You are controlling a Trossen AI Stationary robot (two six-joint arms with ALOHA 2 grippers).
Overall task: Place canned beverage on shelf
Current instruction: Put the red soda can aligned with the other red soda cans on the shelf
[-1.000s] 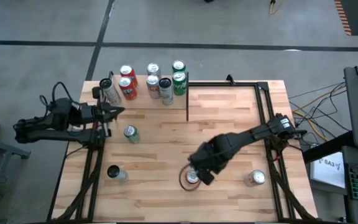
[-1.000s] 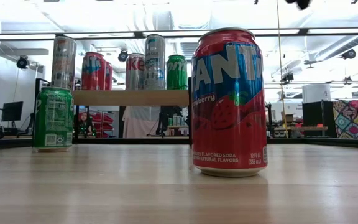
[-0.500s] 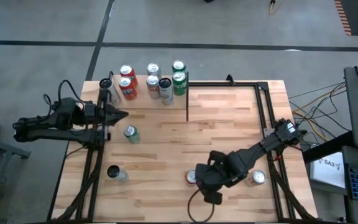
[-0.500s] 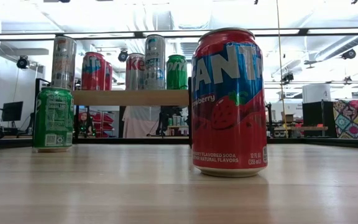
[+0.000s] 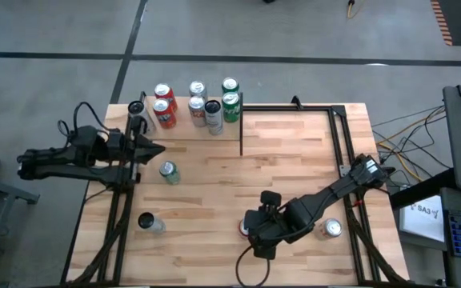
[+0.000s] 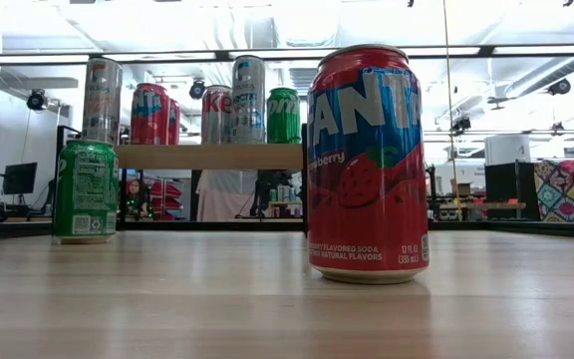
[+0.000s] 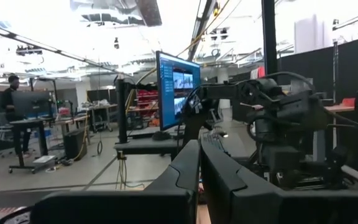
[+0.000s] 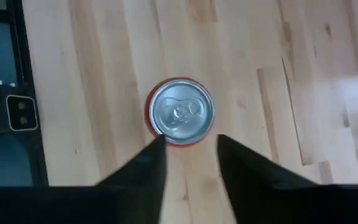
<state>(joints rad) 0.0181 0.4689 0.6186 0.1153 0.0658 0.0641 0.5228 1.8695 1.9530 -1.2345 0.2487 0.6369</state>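
Observation:
A red canned beverage [image 8: 180, 112] stands upright on the wooden tabletop near its front edge, and fills the foreground of the low view [image 6: 367, 165]. My right gripper [image 8: 190, 146] hovers above it, pointing steeply down. It is open, with one fingertip to either side of the can's silver top, and touches nothing; the high view shows it right beside the can [image 5: 256, 238]. The shelf [image 6: 209, 157] stands at the far left and carries several upright cans [image 5: 197, 102]. My left gripper [image 5: 157, 146] hangs shut and empty by the table's left side, short of the shelf.
A green can [image 5: 167, 170] stands left of centre. Another can [image 5: 146, 222] is near the front left, and a silver one [image 5: 330, 230] near the front right beside my right arm. Black frame rails [image 5: 344, 136] run along the table's sides.
My right gripper has swung toward the table's near edge and rolled at the wrist. It is above the red can, which still partly shows beside the gripper and has not moved.

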